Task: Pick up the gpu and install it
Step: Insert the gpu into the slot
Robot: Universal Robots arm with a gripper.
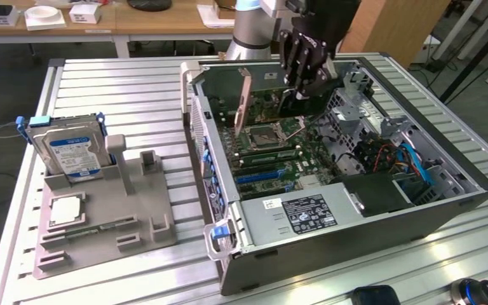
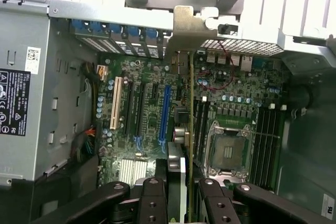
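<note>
The gpu stands on edge inside the open computer case, upright over the motherboard between the blue slot and the empty processor socket. Its metal end points toward the case's rear wall. The gripper has its jaws narrowed onto the card's upper edge, holding it. The case lies on the slatted worktop.

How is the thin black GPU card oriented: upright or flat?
Upright: thin black GPU card shows edge-on, held between gripper fingers over the green motherboard.
</note>
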